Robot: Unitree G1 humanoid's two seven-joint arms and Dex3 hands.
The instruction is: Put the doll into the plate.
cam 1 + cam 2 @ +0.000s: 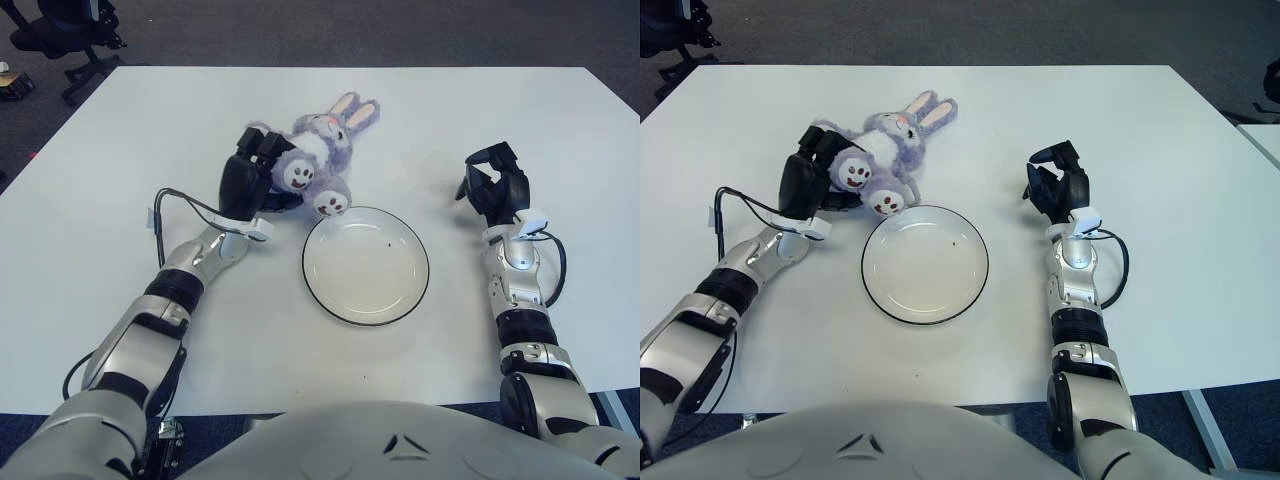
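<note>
Left eye view: my left robot hand (252, 172) curls around the doll (318, 150) lying on the bench (120, 130) just beyond the empty plate (366, 265). Grasping step; next I lift and carry it over. My right robot hand (493, 185), fingers relaxed, shows right of the plate.

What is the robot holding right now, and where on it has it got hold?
The left hand grips the plush bunny doll at its lower body, by the legs. The right hand, right of the plate, holds nothing.
</note>
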